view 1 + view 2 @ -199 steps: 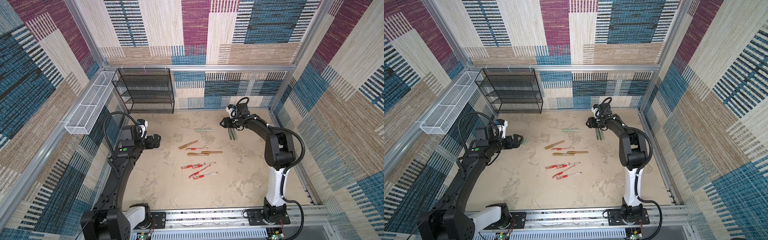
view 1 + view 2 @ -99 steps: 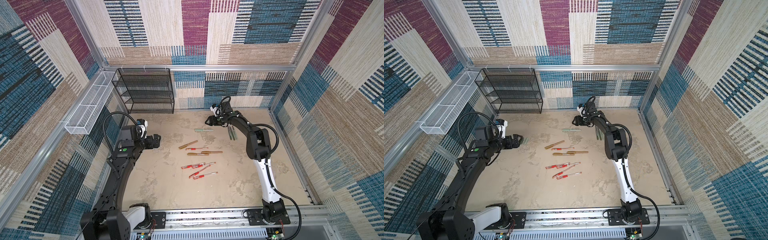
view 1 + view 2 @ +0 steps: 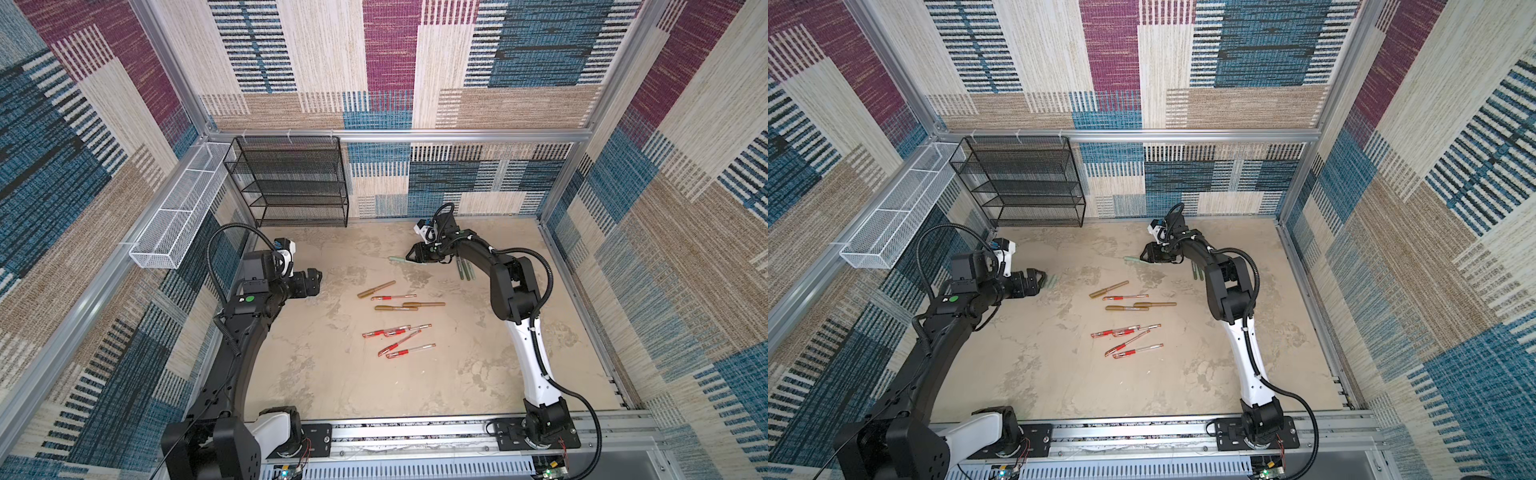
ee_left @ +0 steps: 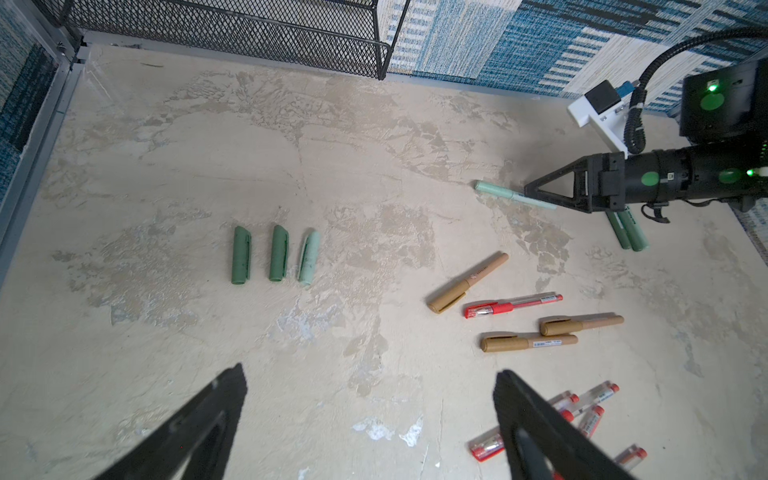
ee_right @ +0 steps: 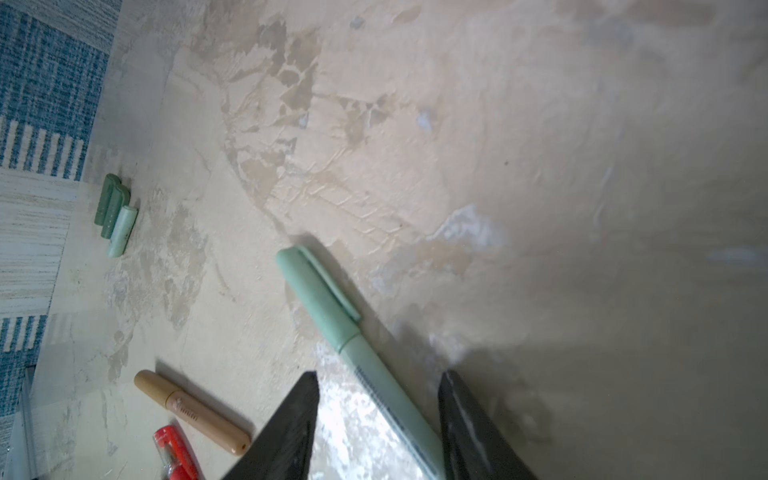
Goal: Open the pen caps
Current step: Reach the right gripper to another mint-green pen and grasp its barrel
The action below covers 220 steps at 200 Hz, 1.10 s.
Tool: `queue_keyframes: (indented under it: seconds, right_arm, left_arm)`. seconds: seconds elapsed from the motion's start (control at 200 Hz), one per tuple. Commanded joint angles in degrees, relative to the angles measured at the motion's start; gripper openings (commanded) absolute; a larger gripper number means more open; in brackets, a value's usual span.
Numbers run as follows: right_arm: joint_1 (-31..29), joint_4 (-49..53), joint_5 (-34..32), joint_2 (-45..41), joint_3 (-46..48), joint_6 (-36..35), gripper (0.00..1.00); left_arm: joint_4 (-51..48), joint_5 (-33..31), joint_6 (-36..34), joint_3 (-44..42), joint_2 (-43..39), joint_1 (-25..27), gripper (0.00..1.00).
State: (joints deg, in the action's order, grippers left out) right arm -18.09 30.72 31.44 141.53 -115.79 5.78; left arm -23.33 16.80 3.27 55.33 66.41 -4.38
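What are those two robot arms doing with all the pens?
They are pulling caps off pens. The right tool sits open around a light green pen, whose cap is on. The left tool hangs open and empty over the table. Three green caps already lie in a row near it, and more green pens lie by the right arm. The gold pens and red pens in the middle are capped.

Three green caps (image 4: 278,258), four green pens (image 4: 494,191), three gold pens (image 4: 528,343) and five red pens (image 4: 513,304).
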Motion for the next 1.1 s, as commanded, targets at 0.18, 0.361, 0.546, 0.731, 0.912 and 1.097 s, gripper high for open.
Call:
queue_keyframes:
  seconds: [0.18, 0.361, 0.546, 0.731, 0.912, 1.097]
  right_arm:
    - [-3.02, 4.7, -7.78, -3.02, 5.01, -4.21, 0.46]
    - [-4.0, 8.06, -13.46, -1.02, 2.13, -4.48, 0.39]
    - [-5.79, 11.2, -21.42, 0.46, -0.88, -5.0, 0.35]
    - [-7.08, 13.64, -27.55, 1.51, -2.55, -6.17, 0.3]
    - [-7.84, 14.88, -31.46, 1.22, -2.43, -6.5, 0.25]
    - [-8.17, 15.13, -32.08, -0.18, -1.25, -6.66, 0.18]
  left_arm:
    - [1.02, 0.69, 1.63, 0.55, 0.12, -0.17, 0.97]
    - [1.0, 0.78, 1.74, 0.57, -0.15, -0.19, 0.97]
    - [0.92, 0.69, 1.65, 0.47, -0.38, -0.19, 0.97]
    - [0.96, 0.78, 1.74, 0.37, -0.58, -0.18, 0.97]
    - [0.92, 0.56, 1.54, 0.39, -0.7, -0.18, 0.97]
    - [0.91, 0.61, 1.57, 0.39, -0.62, -0.22, 0.97]
